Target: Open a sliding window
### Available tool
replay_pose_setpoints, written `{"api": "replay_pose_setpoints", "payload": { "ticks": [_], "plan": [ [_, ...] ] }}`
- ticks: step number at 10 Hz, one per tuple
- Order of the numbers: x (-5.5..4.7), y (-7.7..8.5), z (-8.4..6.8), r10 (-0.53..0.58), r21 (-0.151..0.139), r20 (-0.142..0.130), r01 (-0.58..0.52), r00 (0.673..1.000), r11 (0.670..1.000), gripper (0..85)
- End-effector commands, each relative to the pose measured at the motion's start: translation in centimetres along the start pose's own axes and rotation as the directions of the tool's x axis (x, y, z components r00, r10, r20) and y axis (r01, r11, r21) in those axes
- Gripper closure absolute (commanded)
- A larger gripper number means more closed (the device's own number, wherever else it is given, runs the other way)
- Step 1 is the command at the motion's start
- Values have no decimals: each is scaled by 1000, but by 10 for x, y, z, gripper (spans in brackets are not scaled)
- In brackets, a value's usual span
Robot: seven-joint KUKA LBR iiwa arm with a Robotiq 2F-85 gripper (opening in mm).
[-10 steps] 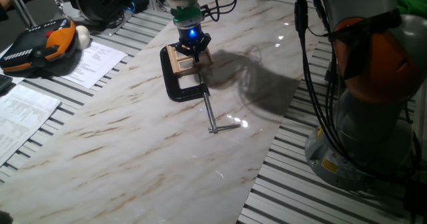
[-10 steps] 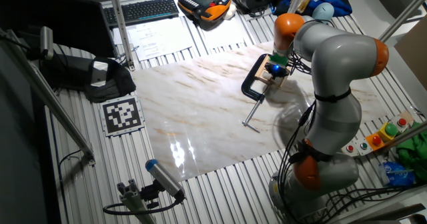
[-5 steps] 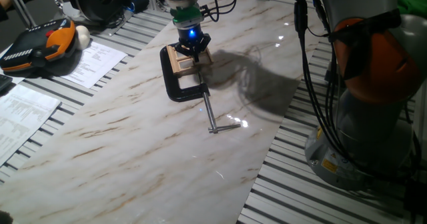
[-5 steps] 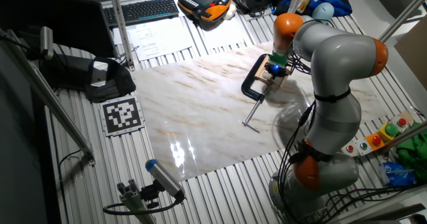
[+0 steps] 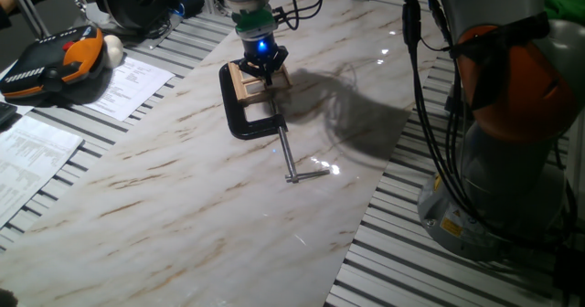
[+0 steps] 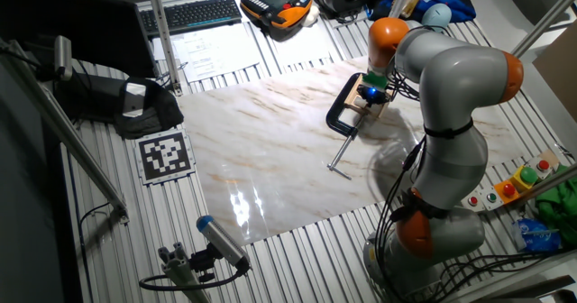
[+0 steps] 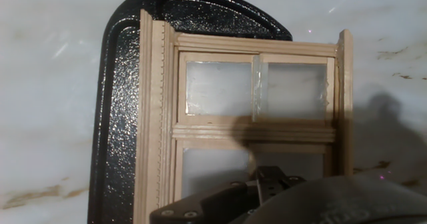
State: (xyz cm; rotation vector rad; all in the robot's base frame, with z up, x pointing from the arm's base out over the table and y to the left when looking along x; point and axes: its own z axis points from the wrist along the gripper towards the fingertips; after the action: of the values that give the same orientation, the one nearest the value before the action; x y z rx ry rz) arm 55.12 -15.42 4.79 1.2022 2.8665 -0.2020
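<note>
My pincer (image 5: pixel 260 68) is down on the sliding window (image 7: pixel 257 127), which rests against the black C-clamp (image 7: pixel 123 111) on the tabletop (image 5: pixel 183 188). The fingers are shut.

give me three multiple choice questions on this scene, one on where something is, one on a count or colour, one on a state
1. Where is the window?
A. inside the clamp's bow
B. on the keyboard
C. on the floor

2. How many panes does the window show?
A. two
B. four
C. nine

3. Where is the tool in relation to the window?
A. far off at the table's edge
B. right over the window
C. lifted high above the clamp's screw bar

Answers:
1 A: in the hand view the black clamp curves round the frame's side and top.
2 B: two upper and two lower panes, split by thin wooden bars.
3 B: both fixed views show the tool down at the window; whether it is gripping cannot be told.
</note>
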Motion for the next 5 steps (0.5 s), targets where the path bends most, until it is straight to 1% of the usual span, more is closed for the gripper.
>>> {"api": "replay_pose_setpoints", "payload": {
  "ticks": [1, 5],
  "plan": [
    [0, 0, 0, 2, -1, -1, -2, 1000, 1000, 850],
    [0, 1, 1, 2, -4, -6, -2, 1000, 1000, 850]
  ]
}}
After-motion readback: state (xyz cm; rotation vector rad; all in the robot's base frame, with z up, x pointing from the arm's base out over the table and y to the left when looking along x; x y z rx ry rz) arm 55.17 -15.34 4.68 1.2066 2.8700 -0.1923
